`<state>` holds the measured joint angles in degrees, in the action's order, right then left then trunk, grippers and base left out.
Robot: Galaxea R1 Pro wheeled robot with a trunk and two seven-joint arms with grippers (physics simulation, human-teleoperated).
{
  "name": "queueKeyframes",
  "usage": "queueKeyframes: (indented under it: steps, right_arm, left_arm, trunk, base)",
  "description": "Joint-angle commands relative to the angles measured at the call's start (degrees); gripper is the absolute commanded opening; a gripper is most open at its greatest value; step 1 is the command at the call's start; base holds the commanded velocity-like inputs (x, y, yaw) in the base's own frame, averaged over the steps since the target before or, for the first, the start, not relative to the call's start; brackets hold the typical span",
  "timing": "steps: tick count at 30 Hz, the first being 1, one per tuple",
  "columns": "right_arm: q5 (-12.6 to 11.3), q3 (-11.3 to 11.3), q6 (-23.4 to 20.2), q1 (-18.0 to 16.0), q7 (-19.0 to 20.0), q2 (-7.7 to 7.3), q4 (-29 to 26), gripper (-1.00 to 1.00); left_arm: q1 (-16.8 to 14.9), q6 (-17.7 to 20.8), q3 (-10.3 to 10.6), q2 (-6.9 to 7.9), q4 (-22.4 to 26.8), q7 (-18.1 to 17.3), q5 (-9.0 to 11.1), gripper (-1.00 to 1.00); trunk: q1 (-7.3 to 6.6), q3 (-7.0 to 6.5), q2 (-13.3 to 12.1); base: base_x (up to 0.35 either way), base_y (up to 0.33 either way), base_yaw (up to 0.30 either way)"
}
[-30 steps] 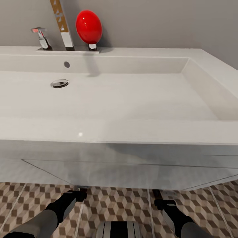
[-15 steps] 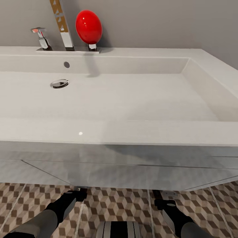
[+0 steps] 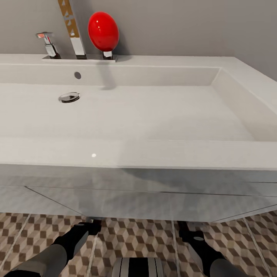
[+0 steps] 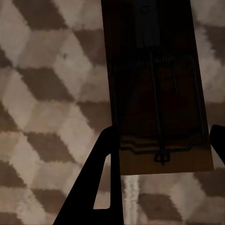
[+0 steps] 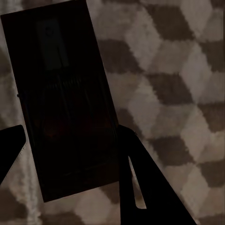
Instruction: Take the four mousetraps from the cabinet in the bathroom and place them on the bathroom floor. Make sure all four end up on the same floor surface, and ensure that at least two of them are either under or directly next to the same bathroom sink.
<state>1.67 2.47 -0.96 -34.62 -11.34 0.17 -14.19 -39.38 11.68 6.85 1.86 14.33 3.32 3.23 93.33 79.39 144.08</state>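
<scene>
Both tools grip mousetraps — L tool point(image 4: 161, 154) w/ mousetrap point(image 4: 157, 84), R tool point(image 5: 70, 154) w/ second mousetrap point(image 5: 65, 103); sink basin point(image 3: 154, 111) bare.

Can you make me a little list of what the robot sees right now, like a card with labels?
place: in front of the bathroom sink, arms reaching low under the vanity
floor: bathroom floor with cube-pattern tiles
on the sink ledge: chrome tap, red egg-shaped object
left gripper: fingers on either side of a mousetrap, floor tiles behind it
right gripper: fingers on either side of a second mousetrap
contact with floor: cannot tell
</scene>
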Motion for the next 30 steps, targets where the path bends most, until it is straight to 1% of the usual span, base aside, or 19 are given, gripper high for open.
queueKeyframes:
  steps: [1, 5, 10, 13, 21, 30]
  right_arm:
    - [0.76, 0.29, 0.35, -0.01, 0.0, 0.07, -0.05, -1.0]
    - [2.75, 0.45, 1.13, -0.01, 0.0, 0.78, -0.05, -1.0]
    - [3.63, 0.5, 2.53, -0.01, -0.02, 1.7, 0.03, -1.0]
    - [3.77, 0.51, 3.0, -0.01, -0.02, 2.2, 0.25, -1.0]
    - [3.86, 0.48, 3.31, -0.01, 0.0, 2.52, 0.66, -1.0]
    - [3.87, 0.43, 4.45, -0.01, 0.02, 2.58, 1.05, -1.0]
  left_arm:
    - [0.01, 0.33, 0.43, 0.05, 0.0, 0.29, 0.45, -1.0]
    - [-0.01, 0.29, 0.38, 0.07, -0.21, 0.29, 0.65, -1.0]
    - [0.0, 0.27, 0.36, 0.07, -0.44, 0.25, 0.78, -1.0]
    - [0.0, 0.27, 0.36, 0.07, -0.49, 0.26, 0.8, -1.0]
    - [0.01, 0.15, 0.35, 0.08, -0.56, 0.21, 0.81, -1.0]
    - [-0.02, -2.04, 0.32, 0.1, -2.87, 0.2, 0.81, -1.0]
  trunk:
    - [-0.01, 0.03, 0.01]
    - [-0.01, 0.03, 0.01]
    - [-0.01, 0.03, 0.01]
    - [-0.01, 0.03, 0.01]
    - [-0.01, 0.03, 0.01]
    - [-0.01, 0.03, 0.01]
  base:
    - [0.0, 0.0, 0.0]
    - [0.0, 0.0, 0.0]
    - [0.0, 0.0, 0.0]
    - [0.0, 0.0, 0.0]
    - [0.0, 0.0, 0.0]
    - [0.0, 0.0, 0.0]
